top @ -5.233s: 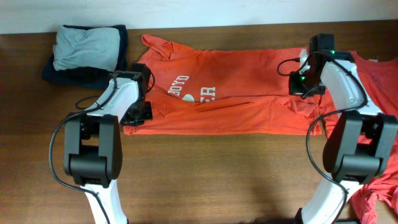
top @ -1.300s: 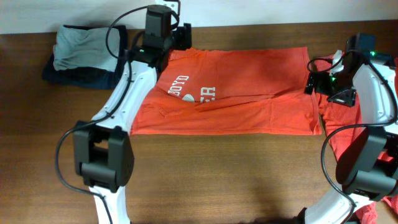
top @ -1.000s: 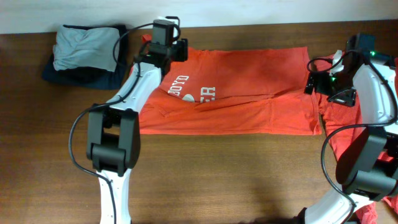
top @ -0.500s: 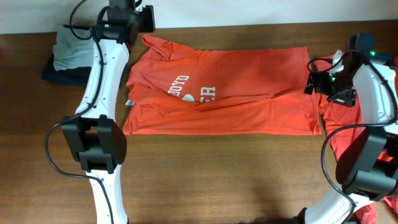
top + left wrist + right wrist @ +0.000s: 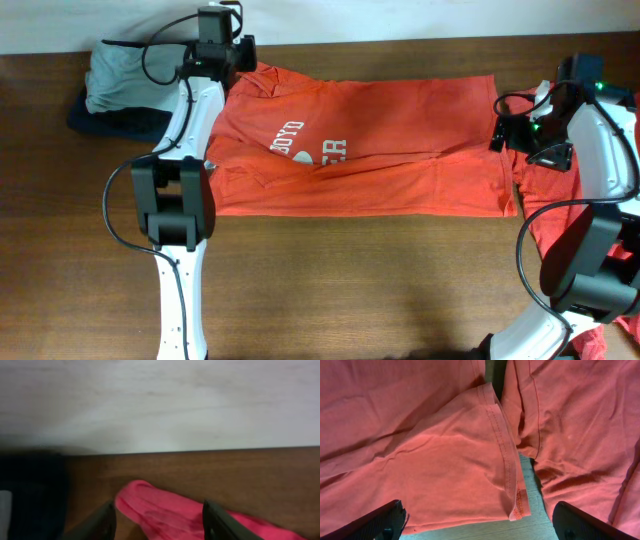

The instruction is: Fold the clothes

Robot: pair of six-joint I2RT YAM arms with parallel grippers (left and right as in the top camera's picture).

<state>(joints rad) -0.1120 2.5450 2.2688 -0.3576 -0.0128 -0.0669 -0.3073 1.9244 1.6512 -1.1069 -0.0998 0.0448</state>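
T-shirt [image 5: 370, 140] lies spread across table [image 5: 350, 290], one lengthwise fold apparently made, lettering partly covered; cross folds not yet done; left gripper [image 5: 160, 522], fingers spread, straddles sleeve [image 5: 145, 505]; right gripper [image 5: 482, 522], spread and empty, hovers over right hem; more orange garments [image 5: 605, 115] wait alongside

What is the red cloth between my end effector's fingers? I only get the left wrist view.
Observer: A corner, apparently a sleeve, of the orange-red cotton T-shirt lying across the brown wooden table, its white lettering partly hidden by a fold.
Operator: Where's the right end effector?
Observer: The right end effector hangs open over that shirt's stitched edge, beside a second orange-red garment.
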